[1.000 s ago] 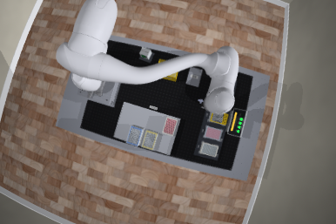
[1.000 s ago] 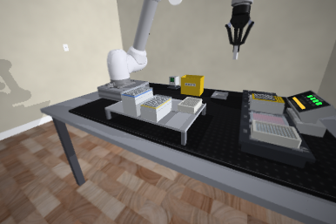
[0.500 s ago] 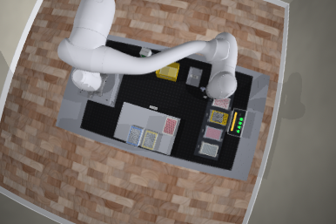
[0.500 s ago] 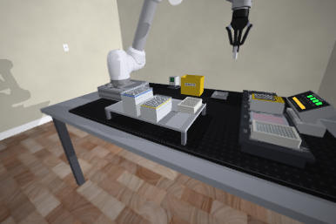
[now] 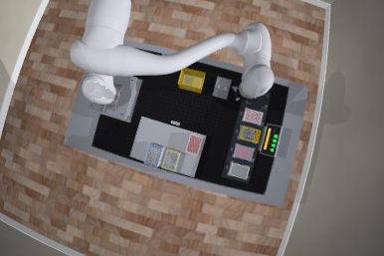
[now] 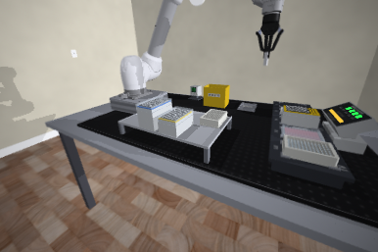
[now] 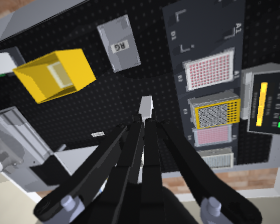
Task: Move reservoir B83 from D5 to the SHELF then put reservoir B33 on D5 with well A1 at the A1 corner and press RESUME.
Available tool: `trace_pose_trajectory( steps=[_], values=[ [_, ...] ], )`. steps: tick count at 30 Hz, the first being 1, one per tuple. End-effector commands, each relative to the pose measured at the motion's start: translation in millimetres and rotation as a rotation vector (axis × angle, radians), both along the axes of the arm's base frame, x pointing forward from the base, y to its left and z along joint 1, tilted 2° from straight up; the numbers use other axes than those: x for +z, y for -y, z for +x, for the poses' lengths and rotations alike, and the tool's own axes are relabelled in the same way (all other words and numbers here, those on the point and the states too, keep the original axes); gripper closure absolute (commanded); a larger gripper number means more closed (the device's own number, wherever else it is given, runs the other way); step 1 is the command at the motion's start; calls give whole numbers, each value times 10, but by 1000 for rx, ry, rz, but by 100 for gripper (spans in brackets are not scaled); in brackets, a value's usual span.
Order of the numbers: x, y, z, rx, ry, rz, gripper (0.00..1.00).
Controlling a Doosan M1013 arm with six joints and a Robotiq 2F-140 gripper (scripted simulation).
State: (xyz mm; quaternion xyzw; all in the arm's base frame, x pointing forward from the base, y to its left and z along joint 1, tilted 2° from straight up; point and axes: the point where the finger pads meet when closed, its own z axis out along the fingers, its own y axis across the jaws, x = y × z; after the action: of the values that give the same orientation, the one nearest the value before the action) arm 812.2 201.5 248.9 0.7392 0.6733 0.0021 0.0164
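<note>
My gripper [image 6: 265, 58] is shut and empty, high above the table between the RG nest [image 5: 224, 85] and the far end of the deck strip. In the wrist view its fingertips [image 7: 147, 107] hang over bare black mat. The grey-white reservoir at D5 [image 5: 239, 170] sits at the near end of the strip and also shows in the side view [image 6: 310, 149] and the wrist view [image 7: 215, 158]. The shelf [image 5: 166, 146] holds three items: a blue-banded one [image 5: 154, 153], a yellow-banded one [image 5: 171, 158] and a reddish one [image 5: 194, 143]. I cannot read their labels.
On the strip stand a pink plate [image 5: 253, 116], a yellow tip rack [image 5: 250, 133] and a second pink plate [image 5: 244, 151]; the empty D1 slot [image 7: 203, 30] is at the far end. The panel [image 5: 273, 140] lies beside the strip. A yellow bin [image 5: 191, 80] and a small green key [image 6: 193, 89] stand at the back.
</note>
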Motion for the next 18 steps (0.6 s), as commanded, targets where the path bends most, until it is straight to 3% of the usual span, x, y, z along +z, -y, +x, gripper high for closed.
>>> trace_pose_trajectory(
  steps=[1, 10, 18],
  values=[
    [-1, -214, -2, 18, -1, -9, 100],
    [-15, -663, -26, 18, -1, -9, 100],
    [-20, -817, -34, 18, -1, -9, 100]
  ],
)
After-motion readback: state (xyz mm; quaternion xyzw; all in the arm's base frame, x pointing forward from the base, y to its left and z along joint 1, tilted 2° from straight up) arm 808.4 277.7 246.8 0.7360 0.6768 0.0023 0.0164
